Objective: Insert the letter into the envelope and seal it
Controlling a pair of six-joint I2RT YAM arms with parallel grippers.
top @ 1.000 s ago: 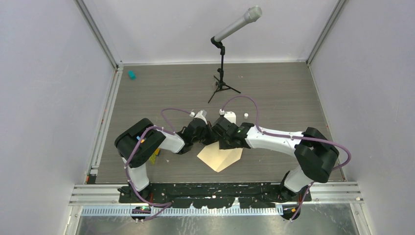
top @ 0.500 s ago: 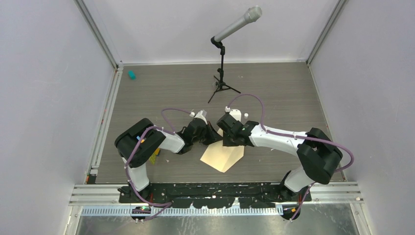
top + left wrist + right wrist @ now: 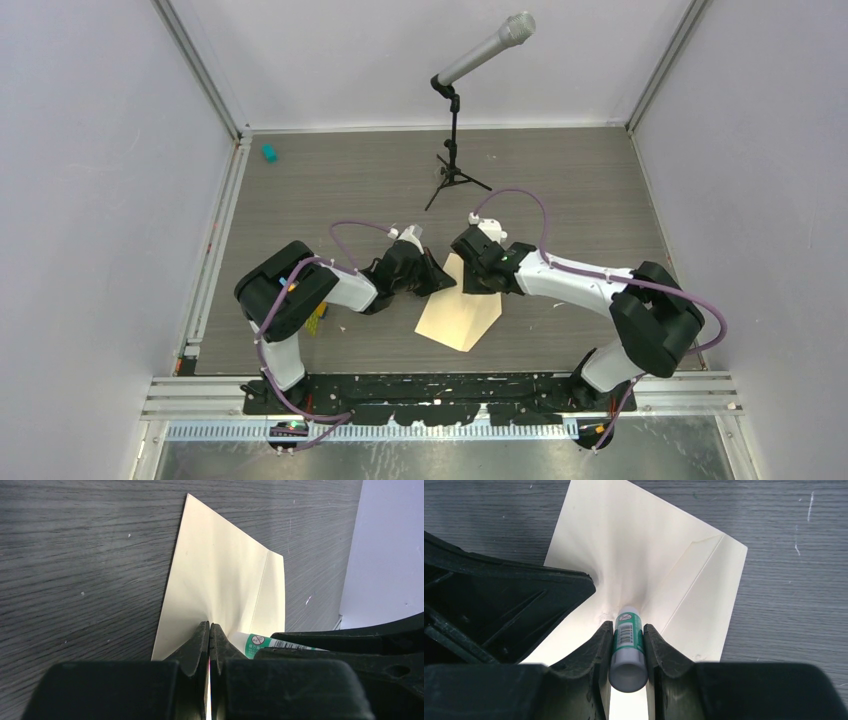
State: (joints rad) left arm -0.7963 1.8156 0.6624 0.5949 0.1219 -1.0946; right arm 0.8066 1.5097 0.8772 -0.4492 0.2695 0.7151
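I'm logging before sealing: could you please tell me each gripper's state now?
Left gripper: closed, pinching the envelope.
Right gripper: closed on a glue stick.

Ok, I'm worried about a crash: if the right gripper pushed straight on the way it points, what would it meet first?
The envelope: the glue stick held in the right gripper has its tip at the paper, seemingly touching; the table lies right beneath.

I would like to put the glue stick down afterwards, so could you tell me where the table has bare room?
Bare: the far right of the table, between the microphone stand and the right wall, and the left stretch between the teal object and the left arm. Crowded: the middle, where the left claw and right claw meet on the envelope.
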